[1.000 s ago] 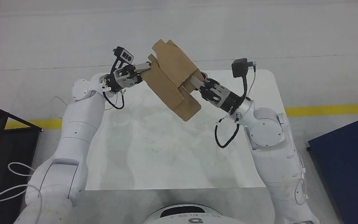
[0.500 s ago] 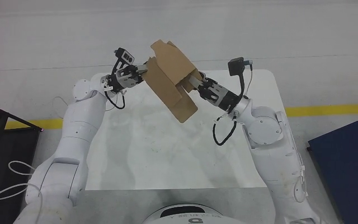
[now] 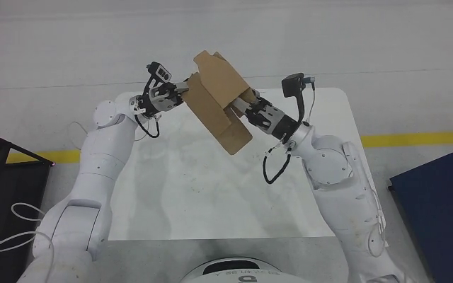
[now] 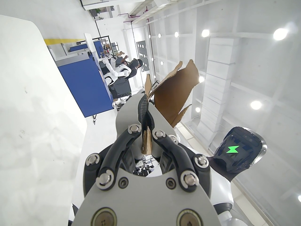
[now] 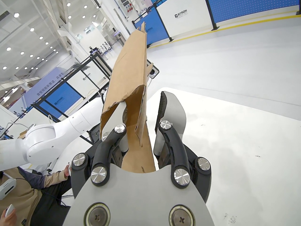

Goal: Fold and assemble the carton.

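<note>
The carton hangs over the table at upper centre of the top view, long axis slanting upper-left to lower-right, the left hand clamped on its frame-left edge, the right hand gaping astride its frame-right flap.

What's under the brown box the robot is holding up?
The carton hangs in the air, pinched by the left gripper. Below it is the white table. The carton covers the patch right beneath it, so that part is hidden.
</note>
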